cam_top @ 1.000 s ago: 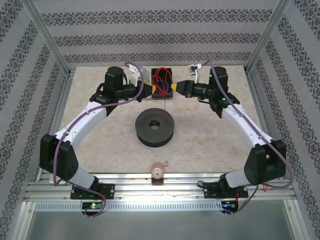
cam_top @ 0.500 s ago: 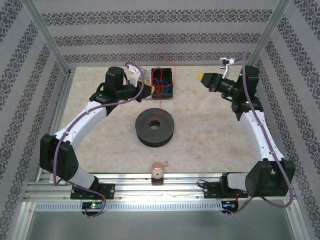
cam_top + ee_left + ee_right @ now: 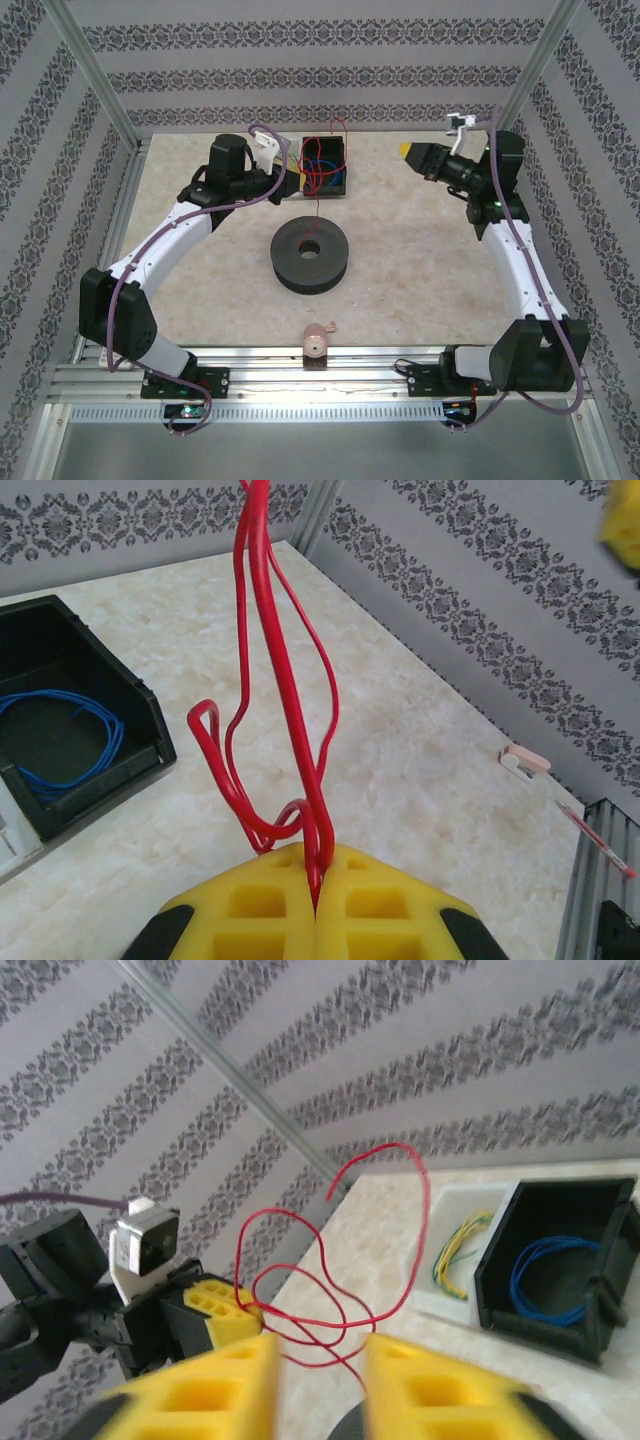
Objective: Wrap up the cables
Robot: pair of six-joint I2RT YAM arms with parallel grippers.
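Several loose loops, thin red cables [image 3: 284,680]

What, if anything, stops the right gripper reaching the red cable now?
Likely yes, it can reach. The right gripper, jaws apart, faces the red cable, which the left gripper holds up in open air; nothing stands between them.

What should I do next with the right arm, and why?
Probably bring the right end effector, open and standing apart, over to the red cable loops that the left end effector holds clamped, so it can wind the cable's free part into them.
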